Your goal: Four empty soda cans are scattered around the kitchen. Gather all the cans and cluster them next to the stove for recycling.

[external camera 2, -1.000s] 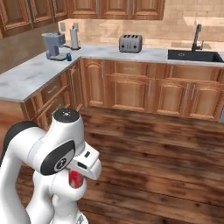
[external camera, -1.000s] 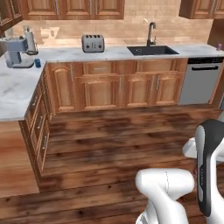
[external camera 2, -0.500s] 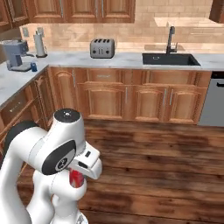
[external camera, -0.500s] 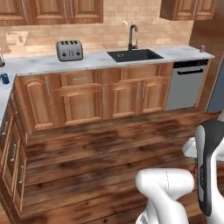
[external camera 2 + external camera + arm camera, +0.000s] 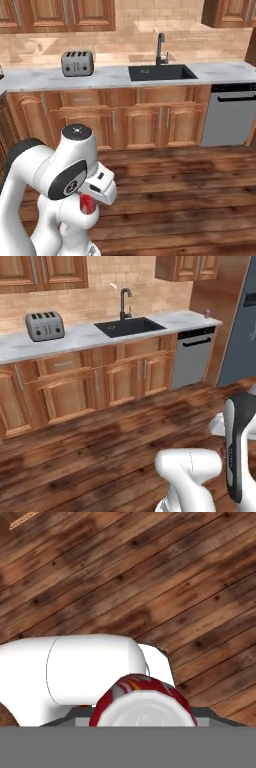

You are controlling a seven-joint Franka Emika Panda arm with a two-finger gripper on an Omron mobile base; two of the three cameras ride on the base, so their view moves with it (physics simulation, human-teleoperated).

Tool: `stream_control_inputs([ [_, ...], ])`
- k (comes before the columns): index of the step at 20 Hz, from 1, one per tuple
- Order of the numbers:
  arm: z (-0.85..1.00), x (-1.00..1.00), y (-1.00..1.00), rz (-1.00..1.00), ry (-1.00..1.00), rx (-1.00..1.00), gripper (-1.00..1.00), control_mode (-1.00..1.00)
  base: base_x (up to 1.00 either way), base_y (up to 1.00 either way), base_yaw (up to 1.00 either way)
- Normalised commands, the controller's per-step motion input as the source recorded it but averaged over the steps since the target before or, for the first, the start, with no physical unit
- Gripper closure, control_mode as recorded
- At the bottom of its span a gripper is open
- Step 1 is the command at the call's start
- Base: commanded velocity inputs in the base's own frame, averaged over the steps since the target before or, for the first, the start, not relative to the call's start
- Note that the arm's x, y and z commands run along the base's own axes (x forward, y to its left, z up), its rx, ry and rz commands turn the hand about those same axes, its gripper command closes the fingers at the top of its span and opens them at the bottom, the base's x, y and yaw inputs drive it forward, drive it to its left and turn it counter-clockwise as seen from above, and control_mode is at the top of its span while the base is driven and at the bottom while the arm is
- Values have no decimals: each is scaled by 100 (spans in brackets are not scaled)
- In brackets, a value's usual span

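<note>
Hand closed on red soda can (image 5: pixel 144 704), tucked low against the arm over the wood floor (image 5: pixel 150 587). Can also visible under the wrist (image 5: pixel 88 204). Pink-purple can (image 5: pixel 207 313) on counter (image 5: pixel 80 336), far right of the sink (image 5: pixel 130 326).

A silver four-slot toaster (image 5: pixel 45 326) stands on the white-grey marble counter (image 5: pixel 80 336) toward its left end. A black sink basin (image 5: pixel 130 326) with a dark curved faucet (image 5: pixel 124 302) sits mid-counter. A stainless dishwasher (image 5: pixel 193 357) fills the right end, over dark wood-plank floor (image 5: pixel 90 451).
</note>
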Motion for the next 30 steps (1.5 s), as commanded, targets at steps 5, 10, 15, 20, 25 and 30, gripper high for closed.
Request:
stream_control_inputs([
  [5,0,0,0,0,0,0,100,100,100,4,-37],
  [10,0,0,0,0,0,0,100,100,100,3,-37],
  [15,0,0,0,0,0,0,100,100,93,0,-39],
  [20,0,0,0,0,0,0,100,100,92,0,-39],
  [25,0,0,0,0,0,0,100,100,95,0,-37],
  [30,0,0,0,0,0,0,100,100,98,0,-39],
])
